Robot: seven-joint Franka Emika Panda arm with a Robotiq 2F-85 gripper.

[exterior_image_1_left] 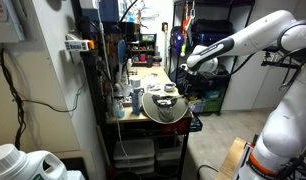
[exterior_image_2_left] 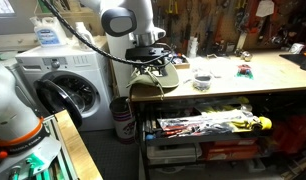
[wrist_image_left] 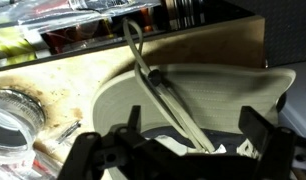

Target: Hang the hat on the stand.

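**A:** What stood farthest left in an exterior view?

**B:** A white washing machine [exterior_image_2_left: 63, 88], just beside the left edge of the counter [exterior_image_2_left: 258, 88].

**A:** And the hat?

**B:** The hat [exterior_image_2_left: 158, 82] lay at the counter's front-left corner, with its olive-tan brim reaching past the left edge. The white arm [exterior_image_2_left: 128, 20] came down over it. The end effector [exterior_image_2_left: 156, 64] hung directly above the crown, very near it. I could not tell from there whether it touched the fabric.

**A:** Anything further right?

**B:** A small round object [exterior_image_2_left: 203, 80] sat near the middle of the counter. A green item [exterior_image_2_left: 245, 71] lay beyond it toward the right edge. Both were well apart from the hat.

**A:** What did the wrist view give?

**B:** At its left, a clear round container [wrist_image_left: 11, 115] stood on the worn wood. Next came a pale cord [wrist_image_left: 143, 70] running across the brim, and the hat filled the middle. The dark fingers [wrist_image_left: 98, 155] stood spread wide, one toward each side of the hat. Nothing was clamped between them, so the end effector was open.

**A:** And looking along the counter?

**B:** In an exterior view the hat [exterior_image_1_left: 165, 110] sat tilted at the near edge, just below the end effector [exterior_image_1_left: 181, 70].
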